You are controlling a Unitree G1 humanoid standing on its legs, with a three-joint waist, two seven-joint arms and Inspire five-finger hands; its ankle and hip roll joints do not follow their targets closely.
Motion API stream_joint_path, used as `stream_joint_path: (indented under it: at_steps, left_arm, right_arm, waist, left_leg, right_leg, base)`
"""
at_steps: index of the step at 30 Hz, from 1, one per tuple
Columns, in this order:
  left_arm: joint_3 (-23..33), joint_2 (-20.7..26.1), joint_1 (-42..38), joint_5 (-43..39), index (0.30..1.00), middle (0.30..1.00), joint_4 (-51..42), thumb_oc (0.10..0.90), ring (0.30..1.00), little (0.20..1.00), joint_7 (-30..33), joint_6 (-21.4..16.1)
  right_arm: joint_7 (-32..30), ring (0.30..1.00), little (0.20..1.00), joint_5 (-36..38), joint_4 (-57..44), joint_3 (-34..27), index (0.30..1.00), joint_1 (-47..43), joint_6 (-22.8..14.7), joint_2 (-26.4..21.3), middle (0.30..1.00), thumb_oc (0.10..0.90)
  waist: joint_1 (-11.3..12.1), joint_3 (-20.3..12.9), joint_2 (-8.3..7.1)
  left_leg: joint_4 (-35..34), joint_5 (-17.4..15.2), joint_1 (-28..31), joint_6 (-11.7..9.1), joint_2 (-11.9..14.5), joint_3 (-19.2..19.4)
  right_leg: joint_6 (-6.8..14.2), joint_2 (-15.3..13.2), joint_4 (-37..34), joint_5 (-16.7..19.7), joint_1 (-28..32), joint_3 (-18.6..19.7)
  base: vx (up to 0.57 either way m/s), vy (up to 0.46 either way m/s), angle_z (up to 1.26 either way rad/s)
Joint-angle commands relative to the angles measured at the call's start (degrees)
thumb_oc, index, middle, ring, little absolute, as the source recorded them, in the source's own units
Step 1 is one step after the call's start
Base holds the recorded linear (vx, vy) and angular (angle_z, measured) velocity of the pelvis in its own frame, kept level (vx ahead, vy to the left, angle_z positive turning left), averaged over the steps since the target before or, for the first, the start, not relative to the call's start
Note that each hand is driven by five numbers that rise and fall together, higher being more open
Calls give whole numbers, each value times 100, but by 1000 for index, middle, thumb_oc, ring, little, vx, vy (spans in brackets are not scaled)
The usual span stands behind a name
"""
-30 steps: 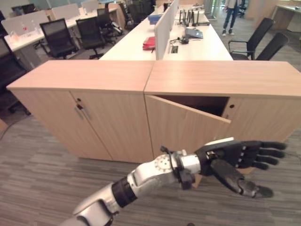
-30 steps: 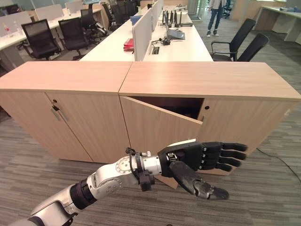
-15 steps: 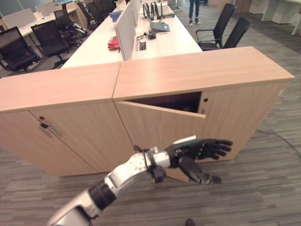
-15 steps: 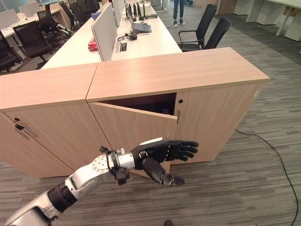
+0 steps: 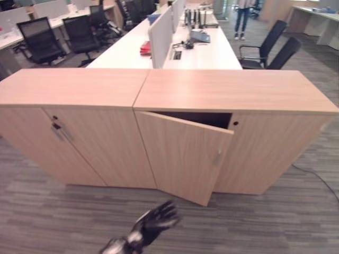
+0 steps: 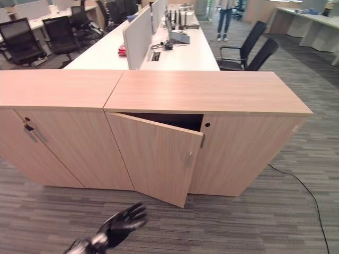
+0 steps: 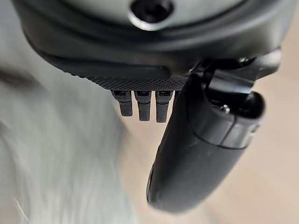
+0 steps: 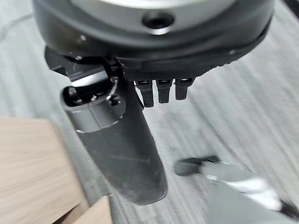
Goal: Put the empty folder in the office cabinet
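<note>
Across the carpeted floor (image 5: pixel 47 211) stands the office cabinet (image 5: pixel 238 90), its door (image 5: pixel 183 153) ajar and swung out toward the robot, hinge edge on the robot's left, dark interior showing behind the free edge. Below the door, well apart from it, the left hand (image 5: pixel 153 222) hangs low with fingers straight and spread, holding nothing. Right hand (image 8: pixel 140 140) is likewise relaxed and empty over the floor. No folder is visible in either hand or on the cabinet. Compared with half a second earlier, the left hand has dropped away from the door's lower edge.
</note>
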Motion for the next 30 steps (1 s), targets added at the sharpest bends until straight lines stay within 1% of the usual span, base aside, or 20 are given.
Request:
stream_joint_path:
  at_steps: [1, 3, 4, 5, 7, 8, 9, 11, 12, 15, 18, 19, 21, 22, 24, 25, 26, 27, 28, 30]
  left_arm:
    - [224, -368, -437, 600, 900, 900, -16, 800, 900, 900, 107, -661]
    - [656, -457, -479, 1075, 900, 900, 919, 800, 900, 900, 432, -957]
    - [776, -506, -492, 1124, 900, 900, 1192, 800, 900, 900, 527, -1036]
    - [1110, -533, -525, 1420, 900, 900, 1943, 800, 900, 900, 777, -1239]
    - [1171, -528, -502, 1610, 900, 900, 2195, 800, 900, 900, 870, -1328]
    - [1186, -513, -480, 1821, 900, 900, 2381, 800, 900, 900, 951, -1382]
    - [992, -489, -437, 2193, 900, 900, 2539, 800, 900, 900, 1112, -1414]
    - [738, -548, -410, 2408, 900, 900, 2359, 800, 900, 900, 1237, -1605]
    - [719, -539, -270, 2493, 900, 900, 2305, 800, 900, 900, 1419, -1695]
    - [699, -563, -126, 2679, 900, 900, 2414, 800, 900, 900, 1516, -1687]
    - [843, -663, -37, 2827, 900, 900, 2904, 800, 900, 900, 1579, -1572]
    - [950, -720, -4, 2799, 900, 900, 3100, 800, 900, 900, 1587, -1531]
    - [952, -749, -24, 2806, 900, 900, 3139, 800, 900, 900, 1572, -1514]
    - [956, -768, -34, 2792, 900, 900, 3142, 800, 900, 900, 1552, -1508]
    - [999, -794, -136, 2631, 900, 900, 3079, 800, 900, 900, 1480, -1485]
    - [1001, -794, -129, 2630, 900, 900, 3082, 800, 900, 900, 1480, -1484]
    - [998, -794, -136, 2631, 900, 900, 3079, 800, 900, 900, 1480, -1485]
    - [1054, -820, -251, 2271, 900, 900, 2974, 800, 900, 900, 1320, -1409]
    - [1056, -820, -245, 2270, 900, 900, 2977, 800, 900, 900, 1320, -1408]
    - [1035, -800, -347, 1989, 900, 900, 2806, 800, 900, 900, 1182, -1379]
  right_arm:
    - [41, 900, 900, 269, 173, -47, 900, 39, -138, -187, 900, 800]
    - [108, 900, 900, 299, 158, -45, 900, 142, -145, -120, 900, 800]
    - [92, 900, 900, 261, 169, -21, 900, 177, -158, -78, 900, 800]
    - [107, 900, 900, 215, 186, -7, 900, 326, -186, 19, 900, 800]
    - [88, 900, 900, 215, 163, -5, 900, 373, -206, 44, 900, 800]
    - [101, 900, 900, 217, 139, -5, 900, 422, -218, 89, 900, 800]
    - [-60, 900, 900, 190, 309, 73, 900, 76, -155, 70, 900, 800]
    - [-307, 900, 900, 311, 498, 140, 900, -244, -281, 334, 900, 800]
    - [-439, 900, 900, 579, 513, 157, 900, -487, -329, 505, 900, 800]
    - [-499, 900, 900, 659, 358, 288, 900, -568, -385, 770, 900, 800]
    - [-495, 900, 900, 449, 64, 597, 900, -446, -421, 1010, 900, 800]
    - [-463, 900, 900, 263, 86, 652, 900, -338, -387, 919, 900, 800]
    - [-474, 900, 900, 141, 89, 693, 900, -315, -388, 890, 900, 800]
    - [-460, 900, 900, 68, 116, 690, 900, -280, -372, 851, 900, 800]
    - [-441, 900, 900, -6, 211, 609, 900, -265, -347, 705, 900, 800]
    - [-441, 900, 900, -7, 215, 615, 900, -260, -347, 706, 900, 800]
    - [-440, 900, 900, -6, 212, 608, 900, -265, -347, 704, 900, 800]
    - [-399, 900, 900, -25, 298, 541, 900, -256, -292, 549, 900, 800]
    - [-398, 900, 900, -26, 301, 547, 900, -251, -291, 550, 900, 800]
    - [-374, 900, 900, -35, 369, 460, 900, -281, -251, 396, 900, 800]
  waist:
    - [80, -30, -35]
    - [145, -28, -17]
    - [145, -45, -15]
    - [148, -153, 11]
    - [148, -190, 21]
    - [153, -227, 47]
    - [225, -261, 59]
    - [375, -299, 133]
    - [463, -312, 180]
    - [527, -310, 179]
    - [527, -329, 172]
    - [500, -347, 179]
    - [477, -345, 186]
    - [468, -353, 197]
    - [408, -361, 221]
    - [414, -373, 227]
    - [410, -360, 222]
    - [348, -389, 254]
    - [355, -397, 261]
    - [277, -407, 283]
  left_leg:
    - [-250, 287, -427, 371, -640, -376]
    - [-572, 337, -314, 411, -780, -465]
    - [-737, 468, -265, 489, -859, -411]
    - [-1097, 577, -88, 494, -942, -388]
    - [-1163, 594, -55, 501, -972, -378]
    - [-1164, 463, 0, 466, -982, -419]
    - [-1164, 425, 11, 474, -1012, -455]
    - [-1164, 504, -65, 527, -1101, -511]
    - [-1164, 498, -54, 546, -1130, -570]
    - [-1164, 501, -37, 566, -1148, -570]
    - [-1164, 469, 8, 586, -1160, -515]
    - [-1164, 356, 90, 550, -1137, -515]
    - [-1164, 444, 34, 605, -1158, -467]
    - [-1164, 334, 107, 571, -1134, -486]
    - [-1164, 396, 76, 638, -1155, -399]
    - [-1164, 298, 136, 595, -1134, -433]
    - [-1164, 396, 78, 638, -1155, -397]
    - [-1164, 382, 97, 650, -1151, -358]
    - [-1164, 282, 160, 606, -1129, -393]
    - [-1164, 365, 131, 656, -1140, -312]
  right_leg:
    - [612, -54, 31, -609, 204, -110]
    - [633, -18, 31, -582, 213, -64]
    - [615, -48, 31, -507, 170, -117]
    - [645, -72, 31, -512, 199, -170]
    - [658, -92, 31, -510, 208, -185]
    - [700, -85, 31, -582, 266, -143]
    - [708, -113, 31, -603, 301, -183]
    - [695, -197, 31, -554, 293, -387]
    - [711, -236, 31, -558, 344, -488]
    - [725, -262, 31, -531, 381, -505]
    - [745, -286, 31, -506, 397, -476]
    - [784, -268, 31, -577, 449, -391]
    - [762, -303, 31, -491, 391, -443]
    - [799, -281, 31, -562, 444, -373]
    - [796, -321, 31, -465, 389, -409]
    - [827, -296, 31, -544, 441, -347]
    - [796, -321, 31, -465, 389, -408]
    - [813, -331, 31, -451, 381, -377]
    - [844, -306, 31, -530, 438, -316]
    - [821, -332, 31, -439, 375, -327]
  base:
    - [-43, 81, 13]
    - [-24, 123, -1]
    - [19, 188, -14]
    - [5, 124, -10]
    - [72, 97, -4]
    - [98, 107, 4]
    - [99, 105, -4]
    - [-23, 147, -3]
    - [-42, 116, 25]
    - [14, 66, 36]
    - [24, 24, 6]
    - [3, 22, 3]
    - [-3, 21, -9]
    - [51, 8, -13]
    - [-3, 15, -4]
    - [-59, 34, -3]
    - [5, 20, -14]
    - [5, 21, -16]
    - [7, 27, -20]
    - [-30, 30, -25]
